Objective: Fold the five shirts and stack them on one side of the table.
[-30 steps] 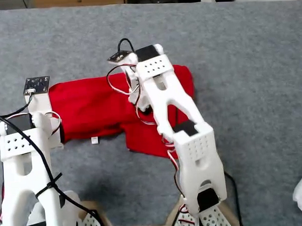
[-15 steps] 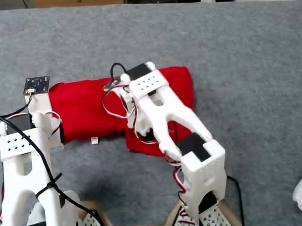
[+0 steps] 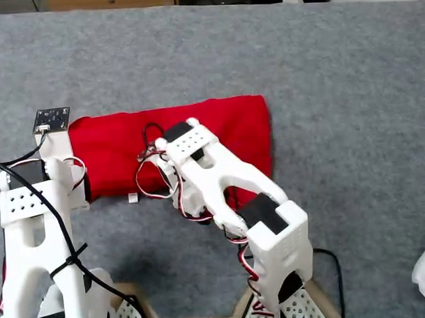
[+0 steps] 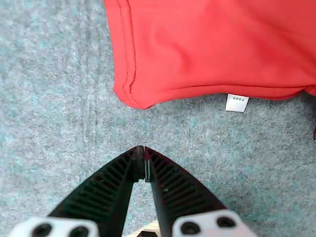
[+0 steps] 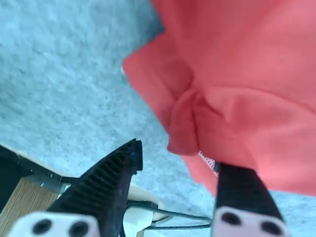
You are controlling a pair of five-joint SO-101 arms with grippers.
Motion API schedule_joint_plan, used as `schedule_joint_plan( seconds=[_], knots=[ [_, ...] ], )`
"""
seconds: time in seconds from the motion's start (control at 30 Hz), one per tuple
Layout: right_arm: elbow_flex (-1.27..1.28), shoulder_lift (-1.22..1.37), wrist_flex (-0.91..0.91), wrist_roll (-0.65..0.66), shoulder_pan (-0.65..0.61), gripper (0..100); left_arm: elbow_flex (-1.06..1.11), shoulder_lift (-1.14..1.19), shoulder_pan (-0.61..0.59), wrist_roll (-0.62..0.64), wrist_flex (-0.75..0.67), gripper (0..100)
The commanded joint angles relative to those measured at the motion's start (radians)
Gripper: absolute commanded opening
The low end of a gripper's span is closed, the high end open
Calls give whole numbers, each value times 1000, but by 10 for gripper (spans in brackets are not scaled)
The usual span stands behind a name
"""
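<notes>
I see one red shirt (image 3: 225,124) left of the middle, only part folded, with no stack yet. My right gripper (image 5: 180,158) is spread wide over a bunch of it. My left gripper (image 4: 143,165) is pressed together beside its edge.

The left arm (image 3: 29,221) reaches straight forward, and the left gripper (image 4: 143,165) points down with its jaws pressed together. The right arm (image 3: 227,183) is folded sharply at the elbow, and the right gripper (image 5: 178,155) gapes wide.
</notes>
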Motion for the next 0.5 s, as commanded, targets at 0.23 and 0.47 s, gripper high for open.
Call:
schedule_joint_plan(
  seconds=[0.23,0.47],
  knots=[
    [-107,-274,130,-9,-2,80,-2,-2,-6,-6,-8,20],
    [-113,-179,-35,-9,133,4,-2,-2,-9,-6,-3,20]
  ],
)
